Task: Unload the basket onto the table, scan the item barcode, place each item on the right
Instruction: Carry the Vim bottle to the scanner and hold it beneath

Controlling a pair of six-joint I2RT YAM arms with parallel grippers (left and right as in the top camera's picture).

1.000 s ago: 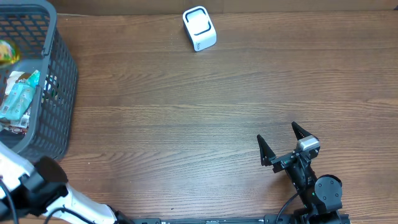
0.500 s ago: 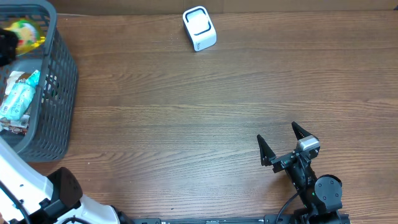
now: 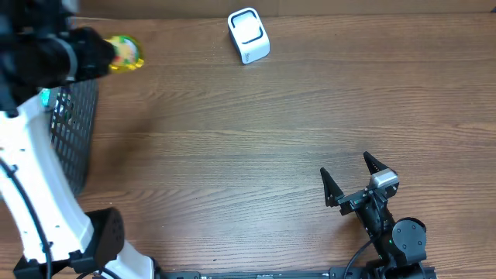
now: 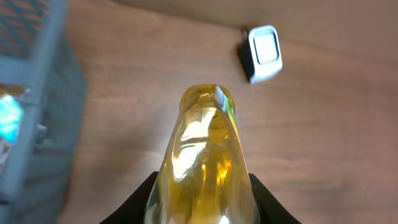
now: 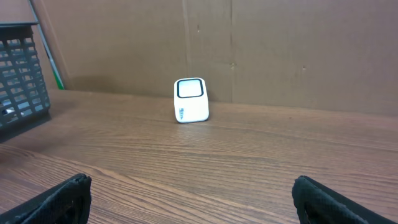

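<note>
My left tool (image 4: pixel 202 200) clamps the glossy yellow bottle (image 4: pixel 202 143), aloft over the tabletop (image 3: pixel 271 124) between basket (image 3: pixel 81 116) and scanner (image 3: pixel 248 36); it looks liquid-heavy, rigid and slippery, so that's the right hold, while my right tool (image 3: pixel 346 166) gapes empty.

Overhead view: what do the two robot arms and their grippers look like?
The left arm has white shells, black joints and a thin black cable along it; its fingers are black. The right arm is all black with a silver block behind the right gripper, whose fingers are pointed.
</note>
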